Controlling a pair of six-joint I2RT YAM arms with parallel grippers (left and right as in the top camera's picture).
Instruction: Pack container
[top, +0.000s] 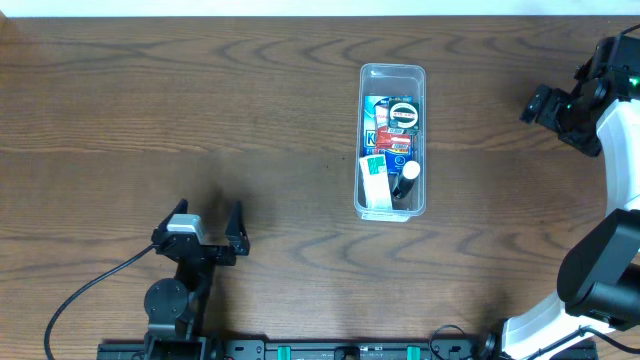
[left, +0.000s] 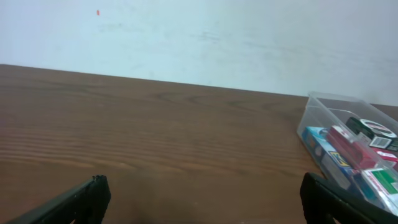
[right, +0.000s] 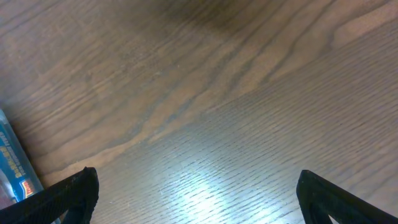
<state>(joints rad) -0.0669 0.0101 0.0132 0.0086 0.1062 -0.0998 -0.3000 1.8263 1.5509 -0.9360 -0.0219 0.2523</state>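
Observation:
The container (top: 392, 71) is a long clear plastic bin standing right of the table's middle. It holds several small packets in blue, red and green, a dark box with a round white label and a black tube with a white cap (top: 406, 178). My left gripper (top: 208, 213) is open and empty near the front left, far from the bin. The left wrist view shows the container (left: 341, 101) at the right edge, beyond my open fingers (left: 204, 191). My right gripper (top: 534, 104) is open and empty, to the right of the bin. Its wrist view shows open fingers (right: 196, 188) over bare wood.
The table is dark brown wood (top: 150, 110). A pale wall (left: 199, 37) rises behind its far edge. A blue packet (right: 12, 163) is cut off by the left edge of the right wrist view. A black cable (top: 80, 295) runs from the left arm.

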